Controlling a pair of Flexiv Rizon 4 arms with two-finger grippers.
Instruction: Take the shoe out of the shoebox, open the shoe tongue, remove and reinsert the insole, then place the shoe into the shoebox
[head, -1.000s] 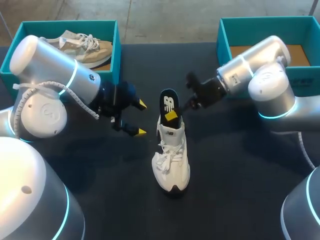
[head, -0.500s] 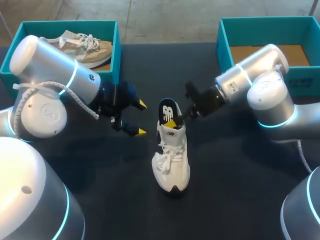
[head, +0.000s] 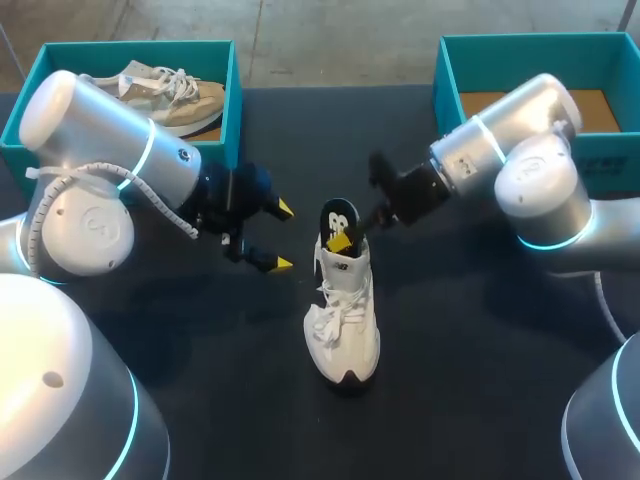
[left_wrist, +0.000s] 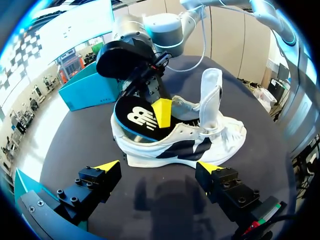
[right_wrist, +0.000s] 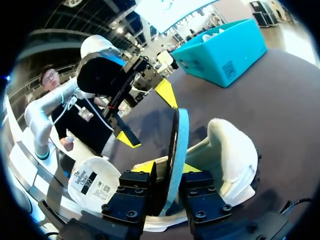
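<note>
Shoe (head: 345, 330) is being shown from above on the worktop (head: 450, 380), unboxed, tongue (head: 343, 268) lifted; seating the insole (head: 338, 212) and reboxing are judged pending. A beige shoe (head: 175, 90) is being housed in the left box (head: 235, 100); only a cardboard floor is showing in the right box (head: 450, 70). Left wrist: left hand (left_wrist: 159, 167) wide open, empty. Right wrist: insole being pinched by the right hand (right_wrist: 167, 167).

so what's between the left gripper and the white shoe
Nothing: just bare black table between the open left gripper and the white shoe, clearest in the head view.
</note>
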